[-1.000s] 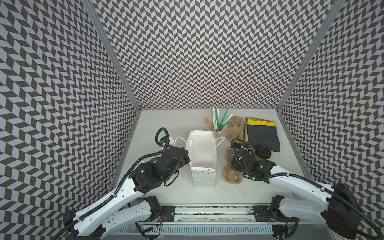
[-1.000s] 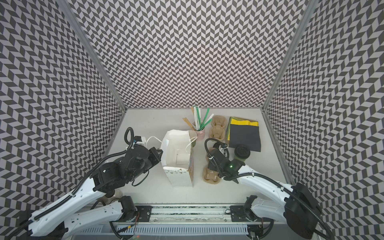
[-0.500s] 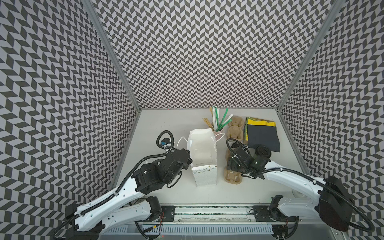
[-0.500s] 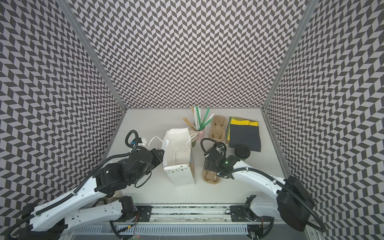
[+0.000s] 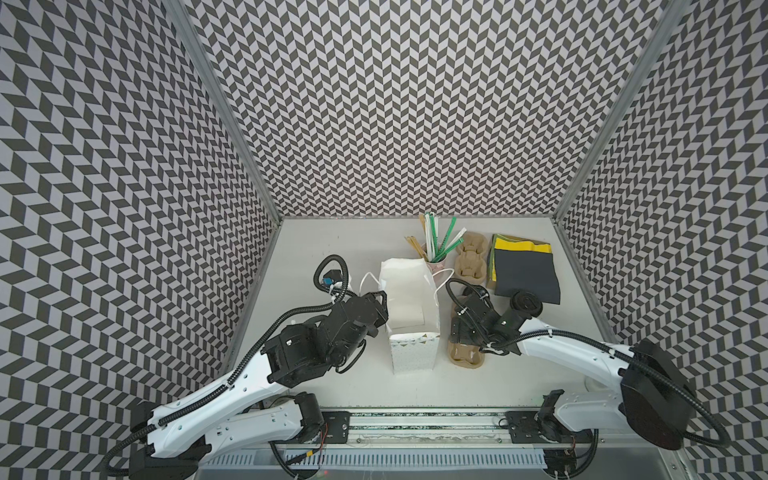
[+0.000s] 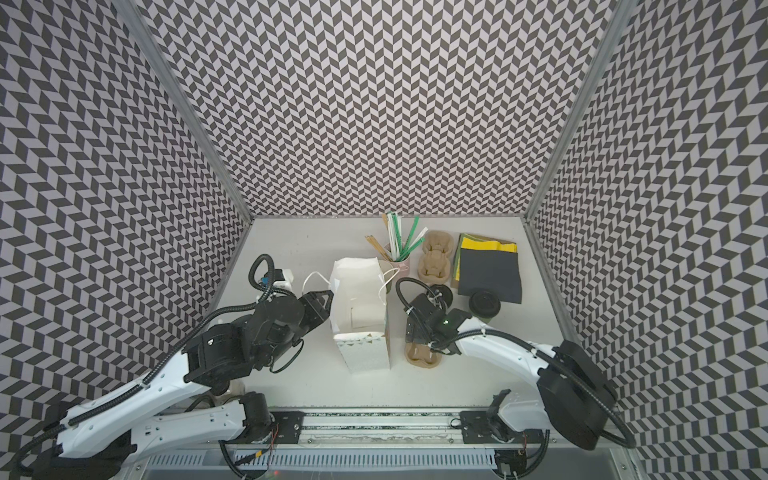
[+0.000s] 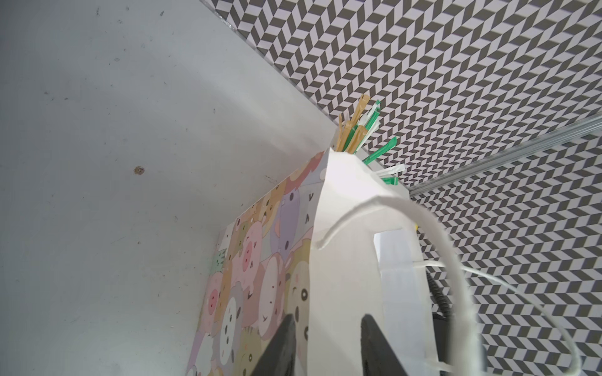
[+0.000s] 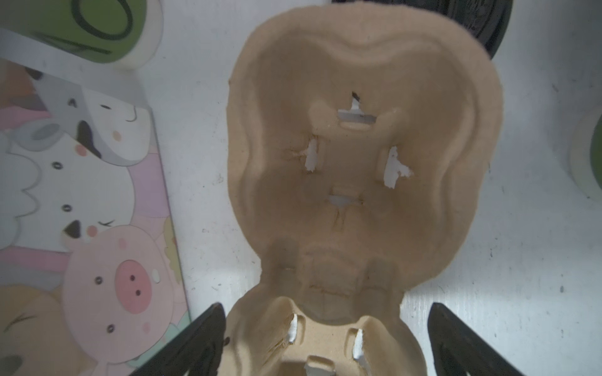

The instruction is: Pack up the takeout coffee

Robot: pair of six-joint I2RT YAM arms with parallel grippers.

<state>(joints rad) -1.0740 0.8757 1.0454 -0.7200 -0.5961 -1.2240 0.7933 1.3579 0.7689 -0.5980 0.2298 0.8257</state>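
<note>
Top views: two pulp carriers, one bag.

The bag wore pastel cartoon animals — pink pigs included; the cup tray was tan, the walls grey-and-white chevrons, the straws green and white.

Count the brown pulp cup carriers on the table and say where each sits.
2. One carrier lies under the right gripper, beside the paper bag; another carrier sits farther back, beside the straws.
</note>
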